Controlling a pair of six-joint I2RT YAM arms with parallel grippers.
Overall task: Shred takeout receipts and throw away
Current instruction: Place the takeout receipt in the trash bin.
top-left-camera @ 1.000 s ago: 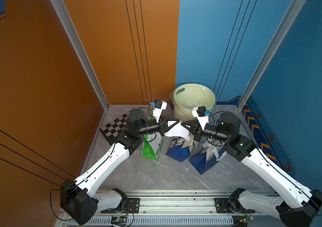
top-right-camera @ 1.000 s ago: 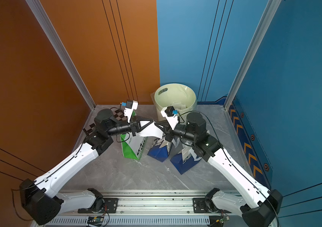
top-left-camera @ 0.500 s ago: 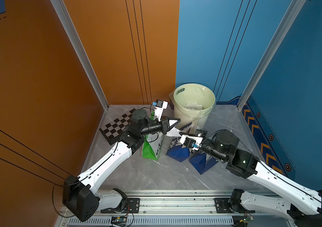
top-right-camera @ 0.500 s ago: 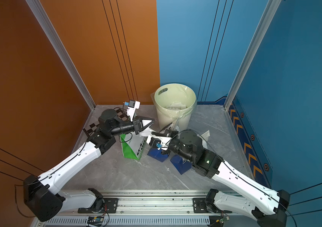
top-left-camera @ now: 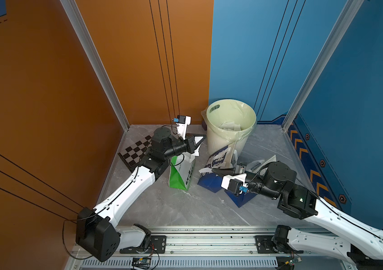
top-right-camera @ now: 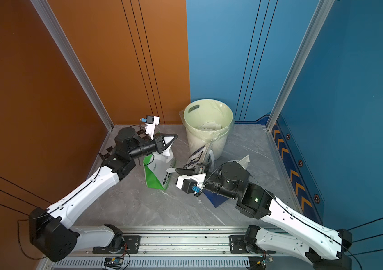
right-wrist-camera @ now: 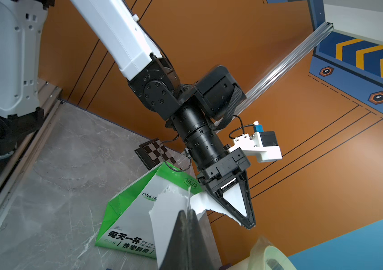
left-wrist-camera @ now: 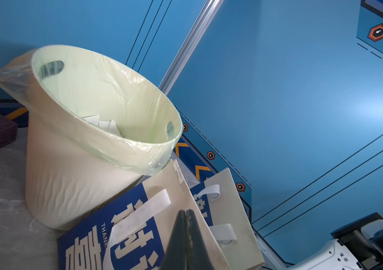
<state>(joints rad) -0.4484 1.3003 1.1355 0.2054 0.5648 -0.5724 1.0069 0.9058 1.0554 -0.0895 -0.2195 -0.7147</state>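
Left gripper (right-wrist-camera: 248, 223) clamped on torn receipt half (right-wrist-camera: 201, 203), just beside bin (top-left-camera: 218, 143). Right gripper (right-wrist-camera: 187, 216) pinched closed on other receipt half (right-wrist-camera: 162, 224), over blue bags (top-left-camera: 210, 184). Receipt scraps (top-left-camera: 229, 126) lie inside bin.

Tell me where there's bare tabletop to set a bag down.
Free: the tabletop between the green-white bag and the front rail, and the strip between the bin and the blue wall. Crowded: around the blue-white bags by the bin.
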